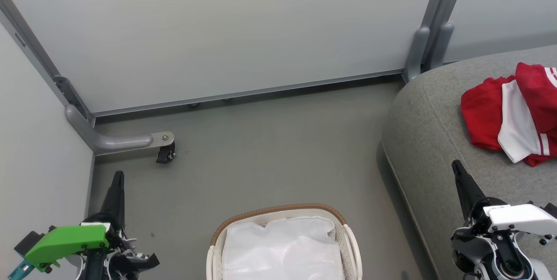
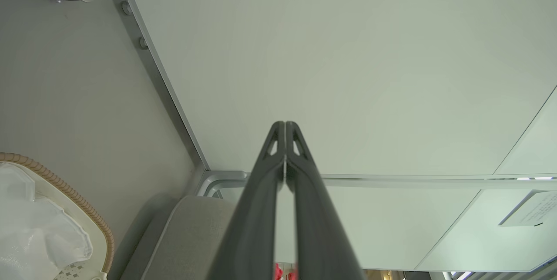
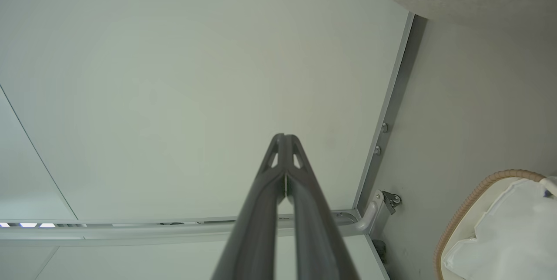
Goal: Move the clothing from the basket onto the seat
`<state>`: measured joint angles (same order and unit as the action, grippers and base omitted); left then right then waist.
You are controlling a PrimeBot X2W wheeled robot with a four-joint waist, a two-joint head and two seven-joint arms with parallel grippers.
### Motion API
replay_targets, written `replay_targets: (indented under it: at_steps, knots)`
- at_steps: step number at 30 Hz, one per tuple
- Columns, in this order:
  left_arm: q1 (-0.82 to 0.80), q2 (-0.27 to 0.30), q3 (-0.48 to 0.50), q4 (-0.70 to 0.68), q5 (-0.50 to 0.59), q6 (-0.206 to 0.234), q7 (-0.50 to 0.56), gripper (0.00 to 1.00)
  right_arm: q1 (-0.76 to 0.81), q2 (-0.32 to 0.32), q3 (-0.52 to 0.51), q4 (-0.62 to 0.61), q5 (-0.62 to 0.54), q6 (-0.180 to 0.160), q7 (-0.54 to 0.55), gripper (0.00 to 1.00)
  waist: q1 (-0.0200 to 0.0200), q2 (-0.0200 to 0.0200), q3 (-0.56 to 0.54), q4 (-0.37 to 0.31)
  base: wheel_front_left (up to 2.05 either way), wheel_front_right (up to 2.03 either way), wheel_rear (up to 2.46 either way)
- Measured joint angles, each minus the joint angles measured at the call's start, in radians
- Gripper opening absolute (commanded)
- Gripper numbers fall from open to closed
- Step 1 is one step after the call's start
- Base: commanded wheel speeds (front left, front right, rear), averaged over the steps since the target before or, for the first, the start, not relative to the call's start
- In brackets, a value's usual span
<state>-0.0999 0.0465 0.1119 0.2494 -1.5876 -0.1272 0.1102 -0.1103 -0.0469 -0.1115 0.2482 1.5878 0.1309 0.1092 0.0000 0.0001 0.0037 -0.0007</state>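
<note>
Red clothing (image 1: 513, 114) with white panels and stripes lies crumpled on the grey seat (image 1: 435, 140) at the right. The white basket (image 1: 352, 245) with its brown rim stands on the floor at the bottom centre; inside it I see just the white liner (image 1: 283, 249). My left gripper (image 1: 118, 175) sits at the lower left, shut and holding nothing, left of the basket. My right gripper (image 1: 455, 166) is shut and holds nothing, over the seat's front edge, below the clothing. In the left wrist view the fingertips (image 2: 285, 125) touch; in the right wrist view the fingertips (image 3: 285, 137) touch too.
Pale partition panels (image 1: 217, 32) close off the back and left. A grey metal foot with a black caster (image 1: 165, 153) juts onto the floor at the left. Open grey floor (image 1: 270, 153) lies between the panels, basket and seat.
</note>
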Motion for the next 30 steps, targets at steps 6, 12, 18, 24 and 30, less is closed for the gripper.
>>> replay_targets:
  at_steps: [6, 12, 18, 24, 30]
  knots:
    - [-0.004, 0.000, 0.002, -0.004, -0.024, 0.000, 0.004, 0.00, 0.000, 0.000, -0.003, -0.002, 0.024, 0.000, 0.005, 0.00, 0.0000, 0.0000, -0.001, 0.001, 0.00, 0.00, 0.00]
    - [-0.004, 0.000, 0.002, -0.004, -0.024, 0.000, 0.004, 0.00, 0.000, 0.000, -0.003, -0.002, 0.024, 0.000, 0.005, 0.00, 0.0000, 0.0000, -0.001, 0.001, 0.00, 0.00, 0.00]
    - [-0.004, 0.000, 0.002, -0.004, -0.024, 0.000, 0.004, 0.00, 0.000, 0.000, -0.003, -0.002, 0.024, 0.000, 0.005, 0.00, 0.0000, 0.0000, -0.001, 0.001, 0.00, 0.00, 0.00]
    - [-0.004, 0.000, 0.002, -0.004, -0.024, 0.000, 0.004, 0.00, 0.000, 0.000, -0.003, -0.002, 0.024, 0.000, 0.005, 0.00, 0.0000, 0.0000, -0.001, 0.001, 0.00, 0.00, 0.00]
    - [-0.004, 0.000, 0.002, -0.004, -0.024, 0.000, 0.004, 0.00, 0.000, 0.000, -0.003, -0.002, 0.024, 0.000, 0.005, 0.00, 0.0000, 0.0000, -0.001, 0.001, 0.00, 0.00, 0.00]
